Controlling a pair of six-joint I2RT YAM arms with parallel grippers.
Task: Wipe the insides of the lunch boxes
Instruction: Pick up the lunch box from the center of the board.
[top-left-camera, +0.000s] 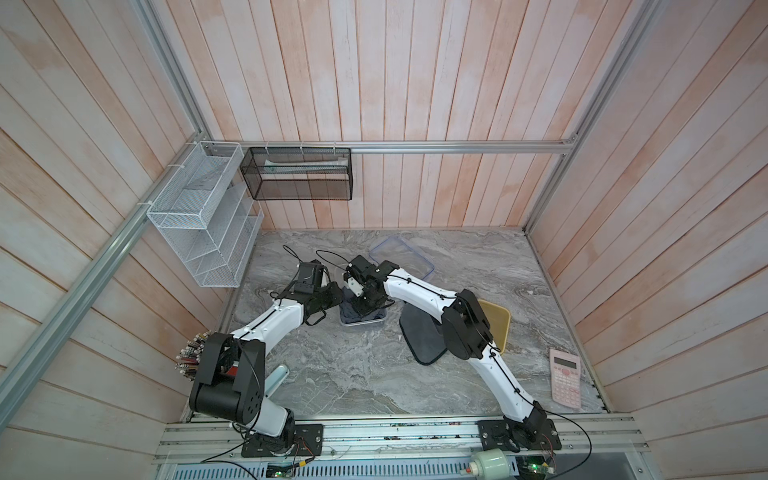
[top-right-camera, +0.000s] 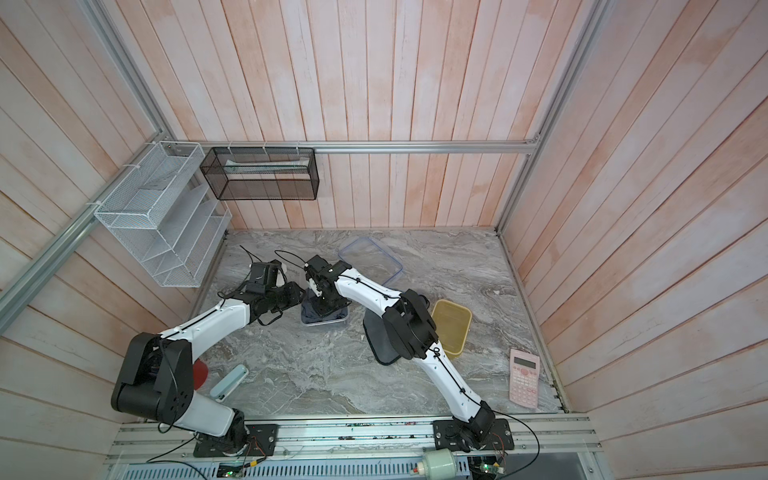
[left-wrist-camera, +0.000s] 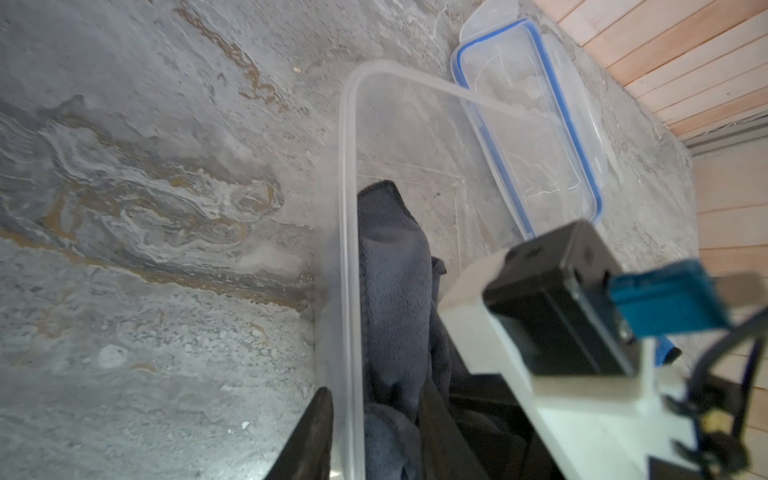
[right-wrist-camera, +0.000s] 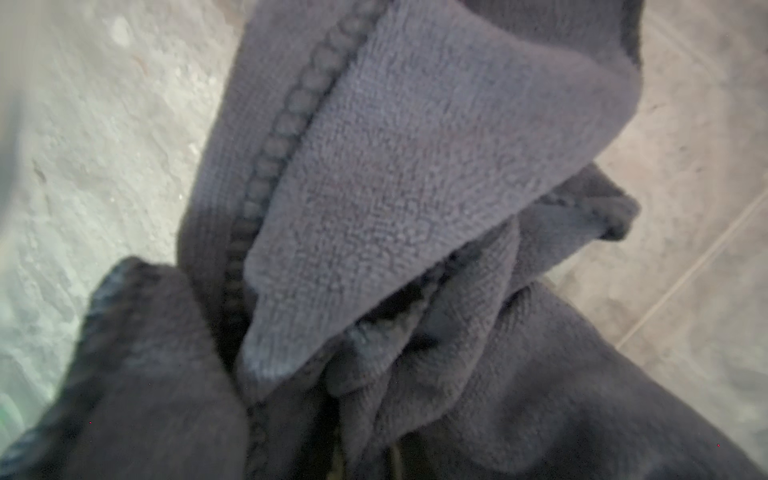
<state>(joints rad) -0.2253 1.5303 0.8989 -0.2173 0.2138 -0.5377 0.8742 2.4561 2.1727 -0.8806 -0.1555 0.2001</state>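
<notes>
There, mid-frame, my right gripper clenched the cloth to wipe the clear tub; left gripper straddled its wall, released.

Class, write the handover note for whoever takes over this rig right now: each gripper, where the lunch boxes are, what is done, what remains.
Left gripper: open, fingers either side of the clear lunch box wall.
Right gripper: shut on the dark cloth, down inside that box.
Amber lunch box: empty, beside the right arm, untouched.
Done: clear box wipe under way.
Left: finish it, then wipe the amber box.
</notes>
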